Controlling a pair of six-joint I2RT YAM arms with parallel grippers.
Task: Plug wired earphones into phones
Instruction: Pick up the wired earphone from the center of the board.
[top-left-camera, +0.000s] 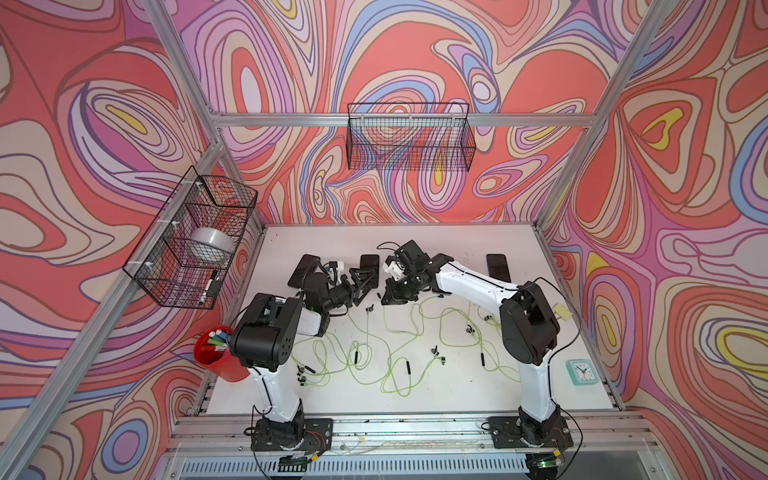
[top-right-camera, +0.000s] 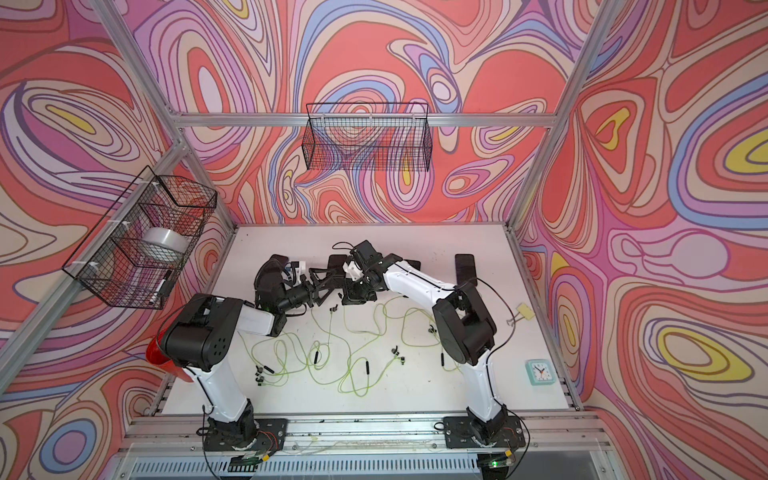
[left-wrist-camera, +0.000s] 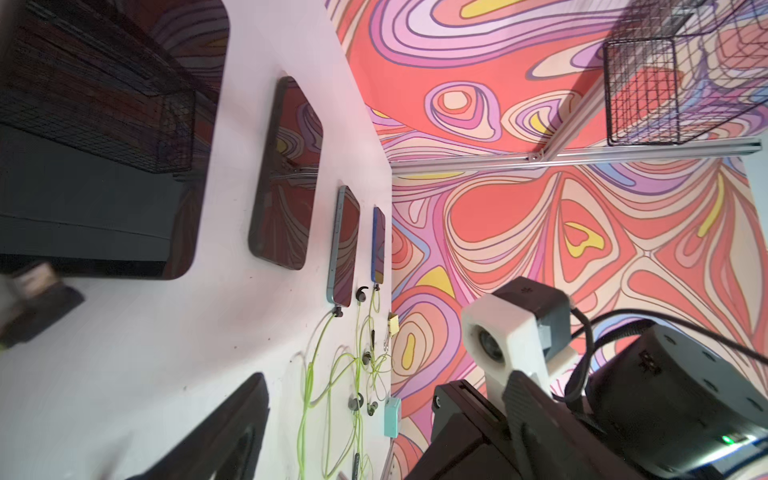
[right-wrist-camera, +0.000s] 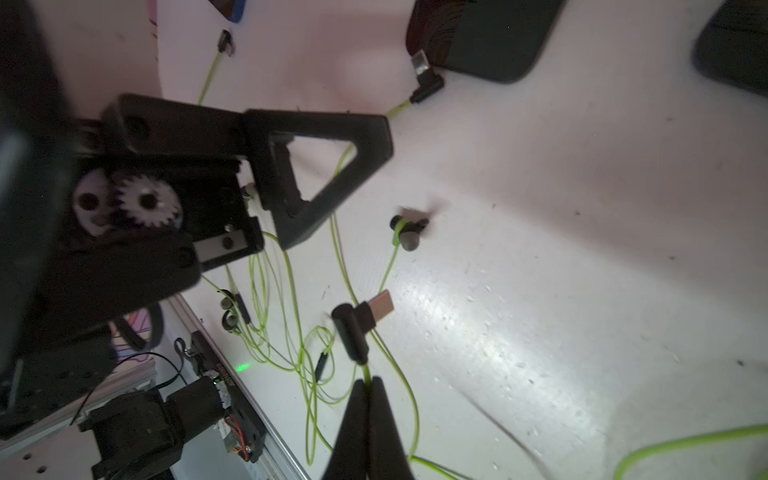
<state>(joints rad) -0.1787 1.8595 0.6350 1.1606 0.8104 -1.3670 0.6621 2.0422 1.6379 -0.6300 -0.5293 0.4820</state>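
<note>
We're pinching an earphone cable behind its plug with the right gripper; left gripper is hanging open. Two phones looking plugged, three pending.

Both top views are bright and evenly lit, with only soft shadows on the white desk. The frame rails bow toward the edges. In the left wrist view the phones mirror the patterned wall, and the lower left is blurred. The right wrist view is dim at left, with glare on the desk at lower right. There the wired earphones look sharp mid-frame, but one earbud is smeared.
</note>
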